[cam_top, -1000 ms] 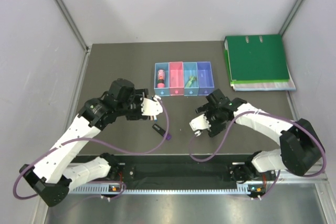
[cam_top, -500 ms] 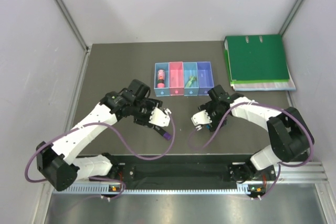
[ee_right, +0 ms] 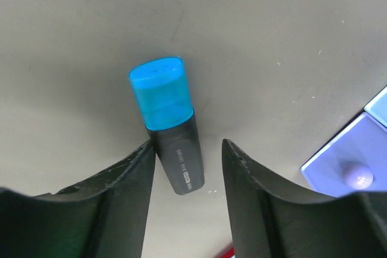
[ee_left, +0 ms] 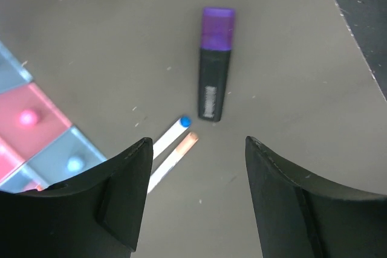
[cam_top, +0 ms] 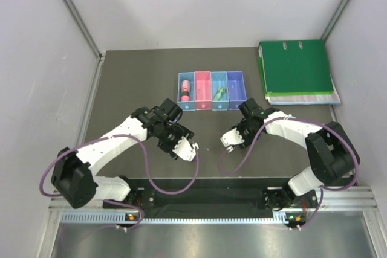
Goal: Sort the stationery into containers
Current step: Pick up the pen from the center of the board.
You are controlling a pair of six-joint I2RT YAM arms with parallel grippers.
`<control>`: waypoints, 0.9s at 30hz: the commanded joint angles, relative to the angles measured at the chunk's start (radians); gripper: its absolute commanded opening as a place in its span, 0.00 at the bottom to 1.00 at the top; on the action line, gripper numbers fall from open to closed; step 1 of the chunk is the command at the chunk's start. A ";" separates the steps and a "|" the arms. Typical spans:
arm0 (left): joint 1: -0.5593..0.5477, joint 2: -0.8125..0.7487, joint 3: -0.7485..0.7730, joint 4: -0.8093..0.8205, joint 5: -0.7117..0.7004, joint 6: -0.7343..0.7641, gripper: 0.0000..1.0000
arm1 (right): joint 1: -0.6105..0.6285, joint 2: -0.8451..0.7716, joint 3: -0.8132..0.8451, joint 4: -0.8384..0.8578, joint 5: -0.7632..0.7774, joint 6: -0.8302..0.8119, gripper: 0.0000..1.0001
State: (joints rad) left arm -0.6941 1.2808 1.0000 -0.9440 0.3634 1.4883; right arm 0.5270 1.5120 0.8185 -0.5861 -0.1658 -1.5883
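In the left wrist view a black marker with a purple end [ee_left: 214,67] lies on the table beside two thin white pens [ee_left: 172,149]. My left gripper [ee_left: 198,144] hangs open above them, holding nothing. In the right wrist view a black marker with a blue end [ee_right: 170,126] lies with its black body between the fingers of my right gripper [ee_right: 187,146]; the left finger touches it and a gap shows at the right finger. The four containers [cam_top: 211,90] stand in a row. The light blue one holds a pink item [cam_top: 185,90] and the blue one a mint green item [cam_top: 220,93].
A large green ring binder [cam_top: 296,72] lies at the back right corner. From above, my left gripper [cam_top: 187,149] and right gripper [cam_top: 228,139] sit just in front of the bins. The violet-blue bin's corner [ee_right: 357,161] is close to the right gripper.
My left arm has swung right and nearer the front edge, over the purple-ended marker. The right gripper's jaws have narrowed around the blue-ended marker.
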 commanded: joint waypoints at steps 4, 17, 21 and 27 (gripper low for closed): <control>-0.013 0.107 -0.041 -0.018 0.042 0.179 0.68 | -0.007 0.011 -0.008 -0.003 -0.044 -0.022 0.40; -0.070 0.321 0.040 0.025 0.040 0.110 0.64 | -0.009 -0.064 0.016 -0.026 -0.081 0.040 0.35; -0.070 0.341 0.014 0.103 0.026 0.053 0.61 | -0.024 -0.107 0.018 -0.038 -0.092 0.068 0.35; -0.071 0.330 -0.081 0.246 -0.020 0.003 0.59 | -0.041 -0.139 0.008 -0.040 -0.092 0.094 0.35</control>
State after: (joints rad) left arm -0.7612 1.6260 0.9733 -0.8055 0.3611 1.5372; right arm 0.5087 1.4113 0.8124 -0.6098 -0.2127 -1.5242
